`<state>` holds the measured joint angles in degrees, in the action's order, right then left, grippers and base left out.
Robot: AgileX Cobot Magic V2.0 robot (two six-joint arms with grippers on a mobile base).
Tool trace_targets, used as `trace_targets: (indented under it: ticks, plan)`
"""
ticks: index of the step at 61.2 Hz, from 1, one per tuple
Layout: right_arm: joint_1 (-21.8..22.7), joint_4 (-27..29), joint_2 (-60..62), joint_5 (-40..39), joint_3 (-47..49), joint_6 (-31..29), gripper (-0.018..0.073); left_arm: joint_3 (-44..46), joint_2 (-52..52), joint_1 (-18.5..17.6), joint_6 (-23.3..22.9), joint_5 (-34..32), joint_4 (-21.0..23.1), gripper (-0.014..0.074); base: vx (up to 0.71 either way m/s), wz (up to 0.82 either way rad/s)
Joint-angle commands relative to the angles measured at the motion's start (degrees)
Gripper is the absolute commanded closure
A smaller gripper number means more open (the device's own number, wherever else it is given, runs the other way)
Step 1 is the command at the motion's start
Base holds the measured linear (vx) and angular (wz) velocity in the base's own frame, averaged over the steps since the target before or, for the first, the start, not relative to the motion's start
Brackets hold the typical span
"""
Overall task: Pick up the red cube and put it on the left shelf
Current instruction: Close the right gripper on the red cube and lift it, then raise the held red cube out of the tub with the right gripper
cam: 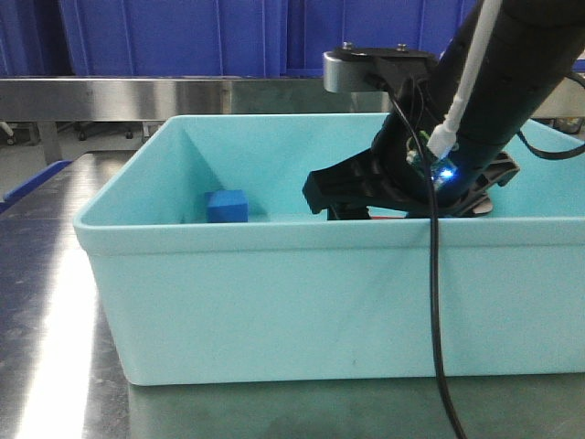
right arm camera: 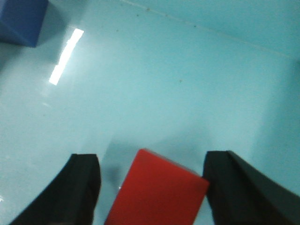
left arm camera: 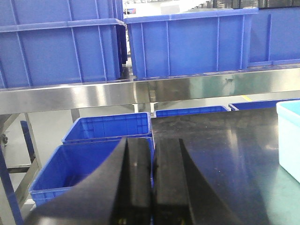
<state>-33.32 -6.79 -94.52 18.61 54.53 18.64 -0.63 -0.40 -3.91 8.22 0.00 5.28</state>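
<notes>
Right gripper (right arm camera: 151, 161) fingers spread, red cube (right arm camera: 157, 190) between them on the teal bin (cam: 274, 311) floor; contact unclear from my view. Blue cube (cam: 227, 207) sits toward bin's left end. Left gripper (left arm camera: 152, 154) pinched together, outside bin.

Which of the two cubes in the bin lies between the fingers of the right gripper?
The red cube, on the bin floor between the fingers of the open right gripper. The blue cube sits apart, well away.

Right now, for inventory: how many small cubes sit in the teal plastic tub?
2: small blue cube, left; small red cube inside open right gripper. Others may hide.
</notes>
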Motion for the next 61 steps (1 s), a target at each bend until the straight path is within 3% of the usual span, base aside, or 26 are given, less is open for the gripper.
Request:
trace_targets:
  ticks: [1,12,26,37,47,61]
  plan:
    - [0.0,-0.2,2.5,-3.6,2.0,-0.1,0.0189,-1.3,0.4,-0.2,0.1,-4.8,0.3,0.0491,0.0,0.0]
    - [0.0,-0.2,4.3,-4.2,2.4,-0.1,0.0515,-1.3,0.4,-0.2,0.1,-4.8,0.3,0.0491,0.0,0.0]
    - [0.0,-1.3,11.7,-8.3,2.4,-0.1,0.0501,-1.3,0.4,-0.2,0.1,-4.8,0.3,0.0491,0.0,0.0]
    - [1.3,-6.5,20.8,-12.7,1.0,-0.1,0.0501,-1.3,0.4,-0.2,0.1,-4.8,0.3,0.0491,0.0,0.0]
    - [7.4,-7.7,29.3,-14.0,-1.8,-0.1,0.0501,-1.3,0.4,-0.2,0.1,-4.8,0.3,0.0491,0.0,0.0]
    - [19.9,-7.7,42.9,-14.2,-9.1,-0.1,0.0501,-1.3,0.4,-0.2,0.1,-4.8,0.3,0.0491,0.0,0.0]
